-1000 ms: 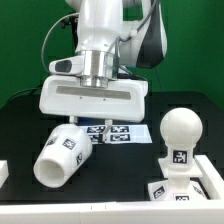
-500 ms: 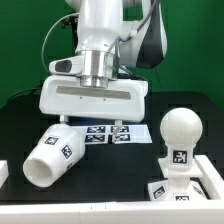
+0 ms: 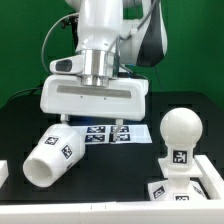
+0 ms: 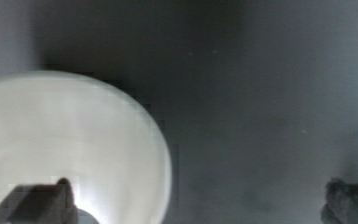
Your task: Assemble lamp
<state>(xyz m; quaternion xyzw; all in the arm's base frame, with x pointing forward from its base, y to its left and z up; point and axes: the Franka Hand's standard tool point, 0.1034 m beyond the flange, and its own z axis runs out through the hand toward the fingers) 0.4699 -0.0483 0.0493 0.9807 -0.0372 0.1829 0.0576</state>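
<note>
The white tapered shade (image 3: 50, 157) lies on its side on the black table at the exterior view's left, with its open end toward the front left. It shows as a large white oval in the wrist view (image 4: 69, 150). My gripper (image 3: 90, 127) hangs just above and behind it, open and empty. One finger is near the shade's wide end. In the wrist view the gripper (image 4: 197, 205) has its dark fingertips (image 4: 43, 205) far apart. The round-headed bulb (image 3: 181, 128) stands upright on the blocky base (image 3: 190, 190) at the exterior view's right.
The marker board (image 3: 110, 133) lies flat behind the shade, under my gripper. A small white piece (image 3: 3, 172) shows at the left edge. A green wall stands behind the table.
The shade has shifted toward the exterior view's left. My fingers now stand wide apart. In the last half second nothing has moved.
</note>
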